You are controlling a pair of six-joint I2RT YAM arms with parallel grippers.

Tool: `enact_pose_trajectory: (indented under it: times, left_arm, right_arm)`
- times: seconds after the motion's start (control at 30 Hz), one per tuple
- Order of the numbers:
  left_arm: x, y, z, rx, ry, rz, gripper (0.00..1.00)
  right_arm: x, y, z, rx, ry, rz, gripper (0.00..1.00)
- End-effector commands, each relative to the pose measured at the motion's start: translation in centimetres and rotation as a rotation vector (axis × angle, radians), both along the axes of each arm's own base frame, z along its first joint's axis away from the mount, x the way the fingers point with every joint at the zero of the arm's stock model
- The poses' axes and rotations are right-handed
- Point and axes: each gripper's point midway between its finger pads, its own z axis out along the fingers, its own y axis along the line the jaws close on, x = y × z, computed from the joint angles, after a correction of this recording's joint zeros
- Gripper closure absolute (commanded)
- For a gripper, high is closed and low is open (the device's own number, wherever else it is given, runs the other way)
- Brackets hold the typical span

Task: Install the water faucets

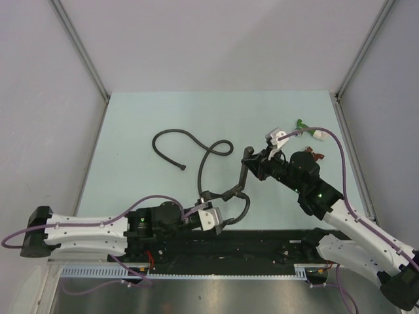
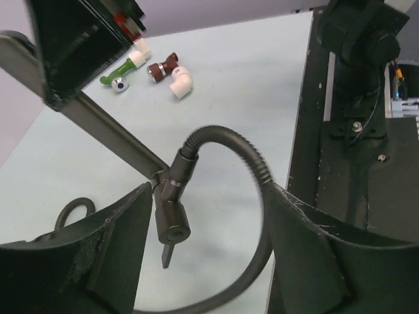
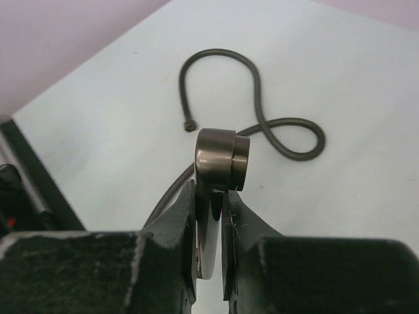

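Faucet (image 1: 243, 171), one only, is held over the middle of the bench (image 1: 144, 118). Its long thin arm runs near-to-far, with the far end pinched in the closed right hand (image 3: 209, 222) and the T-shaped body nearest. Left hand (image 2: 209, 216) gapes open, a finger either side of that body. One black flexible hose (image 2: 249, 157) joins the body. Beyond lie three fittings: one green fitting (image 2: 121, 69), one dark-red fitting (image 2: 162, 67) and one white fitting.
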Motion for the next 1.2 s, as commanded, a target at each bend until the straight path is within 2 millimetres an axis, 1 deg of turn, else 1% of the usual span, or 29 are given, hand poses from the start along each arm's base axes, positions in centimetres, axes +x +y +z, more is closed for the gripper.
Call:
enact_pose_trajectory:
  times: [0.0, 0.1, 0.13, 0.17, 0.2, 0.23, 0.27, 0.3, 0.33, 0.37, 0.4, 0.43, 0.47, 0.5, 0.53, 0.57, 0.6, 0.63, 0.67, 0.73, 0.77, 0.8, 0.87, 0.9, 0.93, 1.03, 1.1, 1.13, 1.17]
  left_arm:
    - [-0.6, 0.2, 3.7, -0.181, 0.062, -0.007, 0.22]
    - [-0.1, 1.2, 5.1, -0.245, 0.093, 0.033, 0.12]
    - [0.4, 1.6, 5.4, -0.264, 0.113, 0.062, 0.10]
    - [0.7, 1.9, 5.7, -0.280, 0.124, 0.080, 0.09]
    - [0.9, 2.4, 6.0, -0.297, 0.139, 0.096, 0.09]
    - [1.6, 2.9, 6.1, -0.318, 0.173, 0.130, 0.08]
    - [2.1, 3.3, 6.2, -0.334, 0.192, 0.154, 0.07]
    - [3.3, 4.2, 6.3, -0.351, 0.210, 0.202, 0.06]
    - [3.7, 4.7, 6.3, -0.382, 0.266, 0.229, 0.05]
    - [4.3, 5.1, 5.9, -0.389, 0.293, 0.256, 0.03]
    - [5.9, 6.3, 5.6, -0.404, 0.314, 0.325, 0.02]
    - [6.5, 6.8, 5.2, -0.428, 0.370, 0.357, 0.00]
    - [7.1, 7.3, 4.2, -0.416, 0.401, 0.391, 0.00]
    - [8.4, 8.4, 3.8, -0.426, 0.416, 0.450, 0.00]
    - [8.8, 8.7, 3.3, -0.436, 0.458, 0.468, 0.00]
    - [9.2, 9.1, 2.5, -0.424, 0.479, 0.491, 0.00]
    - [10.0, 9.8, 2.1, -0.430, 0.493, 0.527, 0.00]
    - [10.2, 10.1, 1.8, -0.446, 0.518, 0.544, 0.00]
    - [10.5, 10.3, 1.4, -0.456, 0.525, 0.560, 0.00]
    - [11.2, 11.0, 1.1, -0.478, 0.530, 0.599, 0.00]
    - [11.5, 11.3, 0.6, -0.478, 0.529, 0.620, 0.01]
    - [11.9, 11.7, 0.4, -0.486, 0.526, 0.646, 0.00]
    - [12.4, 12.5, -0.1, -0.501, 0.515, 0.698, 0.00]
    - [12.6, 12.8, -0.3, -0.507, 0.514, 0.712, 0.00]
    - [12.8, 13.2, -0.4, -0.516, 0.507, 0.733, 0.00]
    - [13.1, 13.9, -1.1, -0.530, 0.488, 0.767, 0.00]
    - [13.4, 14.7, -1.9, -0.539, 0.473, 0.808, 0.00]
    - [13.4, 14.9, -2.1, -0.540, 0.467, 0.819, 0.00]
    - [13.6, 15.4, -2.5, -0.546, 0.459, 0.845, 0.00]
  right_arm:
    - [1.6, -1.7, 4.3, 0.069, -0.236, -0.108, 1.00]
    - [1.8, -2.2, 4.8, 0.091, -0.311, -0.129, 1.00]
    - [1.8, -2.2, 3.6, 0.081, -0.313, -0.129, 1.00]
    - [1.8, -2.3, 4.5, 0.116, -0.359, -0.141, 1.00]
    - [1.9, -2.6, 4.6, 0.133, -0.375, -0.153, 1.00]
    - [2.2, -3.0, 3.0, 0.125, -0.365, -0.181, 1.00]
    - [2.6, -3.6, 4.0, 0.164, -0.404, -0.221, 1.00]
    - [2.9, -4.0, 3.5, 0.168, -0.406, -0.248, 1.00]
    - [3.7, -4.8, 3.1, 0.173, -0.407, -0.300, 1.00]
    - [3.9, -5.5, 2.9, 0.197, -0.431, -0.332, 1.00]
    - [4.2, -6.0, 2.7, 0.213, -0.439, -0.358, 1.00]
    - [5.1, -6.9, 2.1, 0.217, -0.440, -0.406, 1.00]
    - [5.1, -7.5, 2.2, 0.257, -0.471, -0.433, 1.00]
    - [5.5, -8.1, 2.0, 0.272, -0.482, -0.459, 1.00]
    - [6.4, -8.3, 0.6, 0.246, -0.470, -0.483, 1.00]
    - [6.7, -9.4, 1.5, 0.287, -0.524, -0.521, 1.00]
    - [7.1, -10.0, 1.5, 0.295, -0.540, -0.548, 1.00]
    - [7.7, -10.3, 1.1, 0.292, -0.552, -0.560, 1.00]
    - [8.7, -11.0, 0.9, 0.300, -0.580, -0.594, 1.00]
    - [10.1, -11.3, 0.8, 0.303, -0.600, -0.610, 1.00]
    - [11.4, -10.9, -0.7, 0.267, -0.568, -0.614, 1.00]
    - [12.4, -11.1, -0.3, 0.268, -0.573, -0.629, 1.00]
    - [13.6, -10.9, -1.2, 0.245, -0.556, -0.634, 1.00]
    - [14.4, -10.8, -2.3, 0.225, -0.534, -0.637, 1.00]
    - [14.8, -10.5, -2.3, 0.222, -0.535, -0.633, 1.00]
    - [15.0, -10.2, -3.9, 0.190, -0.506, -0.614, 1.00]
    - [14.5, -10.1, -4.7, 0.190, -0.481, -0.604, 0.93]
    - [14.2, -10.1, -5.0, 0.190, -0.472, -0.600, 0.84]
    - [13.5, -10.3, -6.0, 0.189, -0.442, -0.597, 0.80]
